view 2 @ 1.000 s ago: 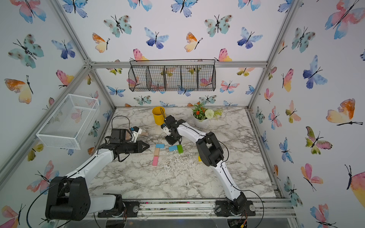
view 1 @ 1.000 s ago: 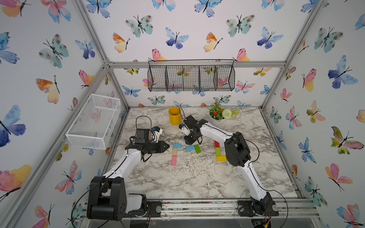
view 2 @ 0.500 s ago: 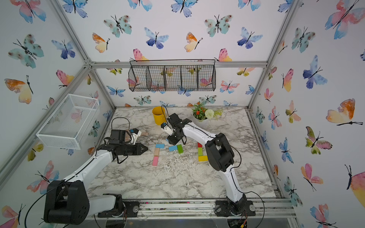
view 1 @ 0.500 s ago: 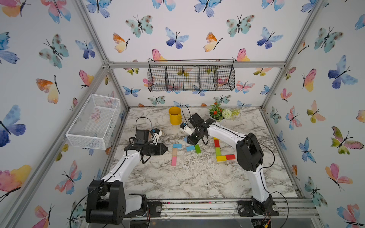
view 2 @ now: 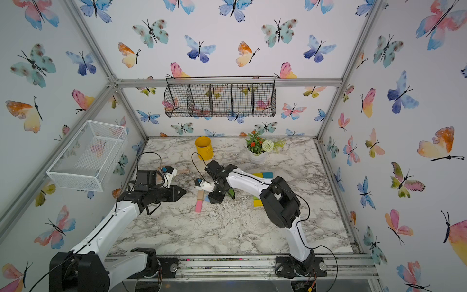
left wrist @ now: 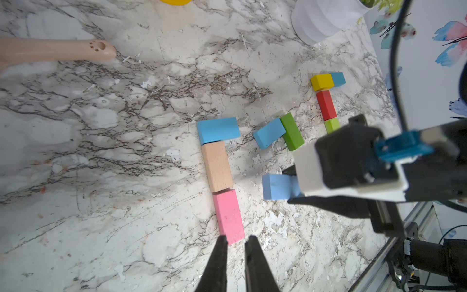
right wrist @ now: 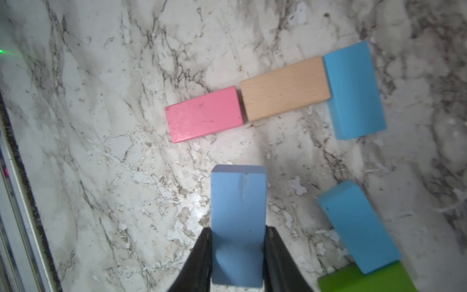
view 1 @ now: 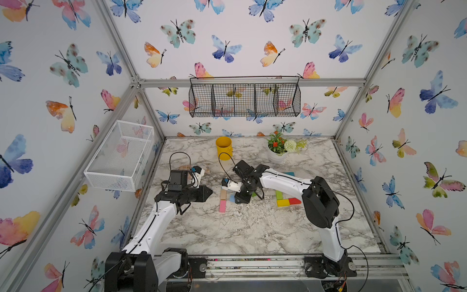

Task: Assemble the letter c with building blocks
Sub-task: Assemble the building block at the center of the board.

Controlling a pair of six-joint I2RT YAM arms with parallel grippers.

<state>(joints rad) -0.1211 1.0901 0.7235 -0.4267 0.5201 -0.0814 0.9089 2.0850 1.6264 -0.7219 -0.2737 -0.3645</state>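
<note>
In both top views a black wire wall basket (view 1: 244, 99) at upper centre and a white mesh basket (view 1: 121, 154) at left show only wallpaper through their mesh. A yellow metal cup (view 1: 224, 148) and a white ribbed pot (view 1: 276, 158) holding red and white flowers stand along the back edge of the marble tabletop (view 1: 240, 232). The lower half of the marble lies open down to the front rail (view 1: 252, 260).

In the left wrist view, the fingers of the left gripper (left wrist: 236, 240) are clenched to a narrow slit on nothing, just off the end of a pink wooden block (left wrist: 228, 217). That block lines up end to end with a tan wooden block (left wrist: 217, 166), capped crosswise by a sky-blue wooden block (left wrist: 218, 130).

In the right wrist view, the fingers of the right gripper (right wrist: 238, 228) grasp a periwinkle-blue wooden block (right wrist: 238, 202) by its long sides, with bare marble between it and the pink one. A second sky-blue block (right wrist: 358, 227) touches a green block (right wrist: 366, 280).
</note>
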